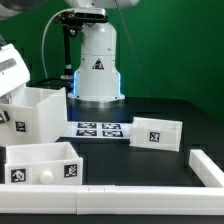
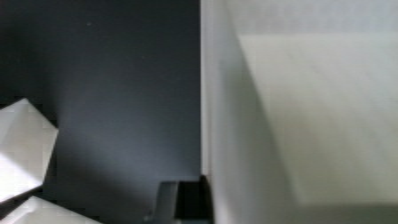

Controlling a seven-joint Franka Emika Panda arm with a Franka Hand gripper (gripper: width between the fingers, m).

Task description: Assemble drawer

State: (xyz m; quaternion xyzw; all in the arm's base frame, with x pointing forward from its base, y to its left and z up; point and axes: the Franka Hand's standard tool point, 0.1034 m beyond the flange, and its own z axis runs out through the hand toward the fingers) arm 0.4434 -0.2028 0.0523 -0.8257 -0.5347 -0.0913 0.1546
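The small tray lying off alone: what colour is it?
The tray is white, with a black-and-white square tag on its side; clearest in the exterior view.

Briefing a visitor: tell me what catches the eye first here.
The large white box housing stands at the exterior view's left, a tray nearer the camera. A second tray sits apart at its right, the marker board between, before the arm's white base.

The exterior view faces the white cube-like plastic housing [image 1: 40,112] from low across the black table [image 1: 150,165], moderately near. The wrist view looks down right beside that housing's wall [image 2: 302,120]. Both views share the housing and the table.
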